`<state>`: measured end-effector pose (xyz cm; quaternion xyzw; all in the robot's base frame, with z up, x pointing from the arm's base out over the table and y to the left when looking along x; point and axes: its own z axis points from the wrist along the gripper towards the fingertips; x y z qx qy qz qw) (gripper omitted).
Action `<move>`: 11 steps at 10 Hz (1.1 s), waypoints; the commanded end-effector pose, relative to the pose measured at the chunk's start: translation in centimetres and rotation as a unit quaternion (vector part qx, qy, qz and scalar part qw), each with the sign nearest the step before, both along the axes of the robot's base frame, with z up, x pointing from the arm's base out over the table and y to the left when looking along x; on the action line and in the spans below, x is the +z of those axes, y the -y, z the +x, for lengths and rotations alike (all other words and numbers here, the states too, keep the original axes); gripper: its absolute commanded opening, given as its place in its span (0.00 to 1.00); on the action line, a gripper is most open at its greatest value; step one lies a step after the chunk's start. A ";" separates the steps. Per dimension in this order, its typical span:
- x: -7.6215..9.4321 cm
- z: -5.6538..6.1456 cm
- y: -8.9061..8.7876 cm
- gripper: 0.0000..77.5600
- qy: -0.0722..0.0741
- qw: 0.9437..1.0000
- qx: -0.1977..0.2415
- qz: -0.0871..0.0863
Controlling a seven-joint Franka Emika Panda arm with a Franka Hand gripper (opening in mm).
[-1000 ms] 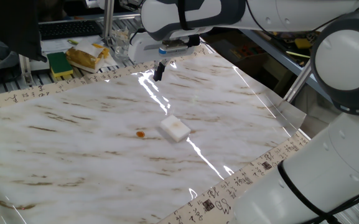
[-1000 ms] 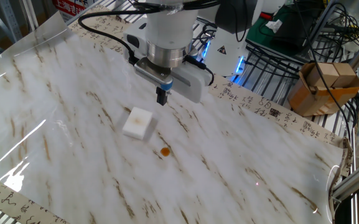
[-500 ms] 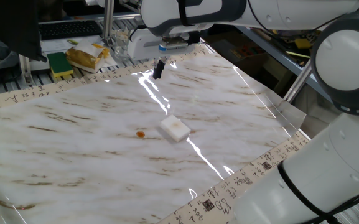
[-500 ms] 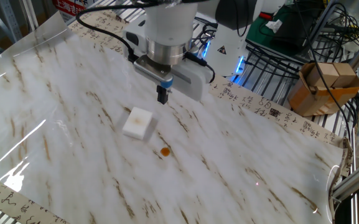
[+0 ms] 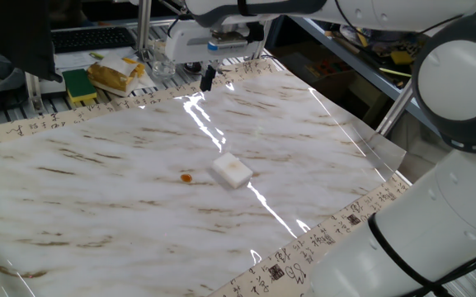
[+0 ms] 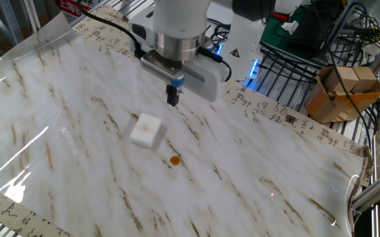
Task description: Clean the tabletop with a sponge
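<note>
The small white sponge (image 5: pixel 232 171) lies flat near the middle of the marble-look tabletop (image 5: pixel 122 206); it also shows in the other fixed view (image 6: pixel 145 130). A small orange spot (image 5: pixel 186 177) sits on the sheet beside it, also visible in the other fixed view (image 6: pixel 174 160). My gripper (image 5: pixel 207 80) hangs above the far part of the sheet, well clear of the sponge, fingers together and holding nothing. In the other fixed view the gripper (image 6: pixel 172 97) is above and behind the sponge.
A green-and-yellow sponge (image 5: pixel 79 85) and a crumpled bag (image 5: pixel 115 74) lie on the rack beyond the far edge. A cardboard box (image 6: pixel 340 92) and cables stand off the table's side. The robot's white base (image 5: pixel 435 231) fills the near right corner.
The gripper has risen and drawn back toward the far edge, away from the sponge. The sponge and the orange spot have not moved.
</note>
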<state>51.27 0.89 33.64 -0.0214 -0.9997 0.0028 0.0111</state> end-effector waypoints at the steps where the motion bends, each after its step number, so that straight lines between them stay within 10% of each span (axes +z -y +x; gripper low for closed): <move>1: 0.0 0.0 0.0 0.00 -0.004 1.000 -0.013 0.002; 6: -0.1 0.0 0.0 0.00 0.020 0.999 -0.027 -0.002; 11: -0.1 0.0 0.0 0.00 0.006 0.999 -0.044 -0.002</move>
